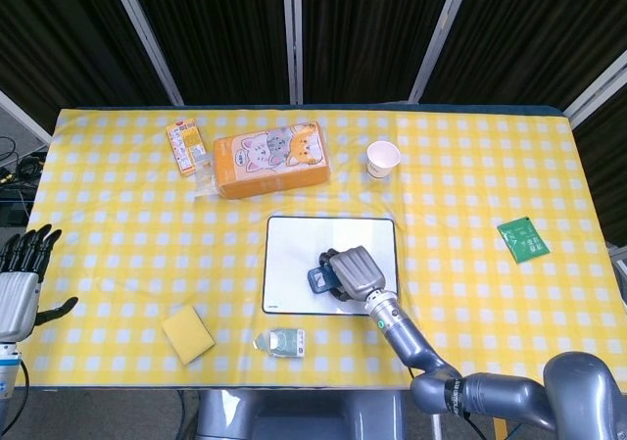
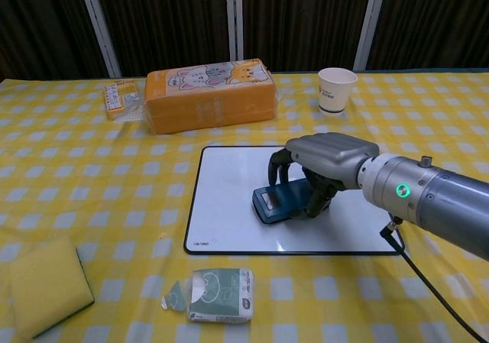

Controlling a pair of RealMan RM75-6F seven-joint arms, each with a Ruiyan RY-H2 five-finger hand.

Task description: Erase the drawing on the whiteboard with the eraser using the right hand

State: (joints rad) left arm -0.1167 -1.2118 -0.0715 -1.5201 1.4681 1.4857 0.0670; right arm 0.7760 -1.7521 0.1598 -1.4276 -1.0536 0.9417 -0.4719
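Chest view: right hand (image 2: pixel 328 160) fingers clamp eraser (image 2: pixel 281 202), partly covering it; left hand (image 1: pixel 20 281) spread.

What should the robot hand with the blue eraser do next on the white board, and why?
Probably keep wiping with the eraser. The right hand holds it on the whiteboard, though the board's visible surface looks clean, with no drawing marks I can see.

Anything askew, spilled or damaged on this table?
One thing: the small green tissue pack near the front edge looks torn open, with a loose flap at its left end. Otherwise the right hand holds the eraser flat on the whiteboard; nothing spilled.
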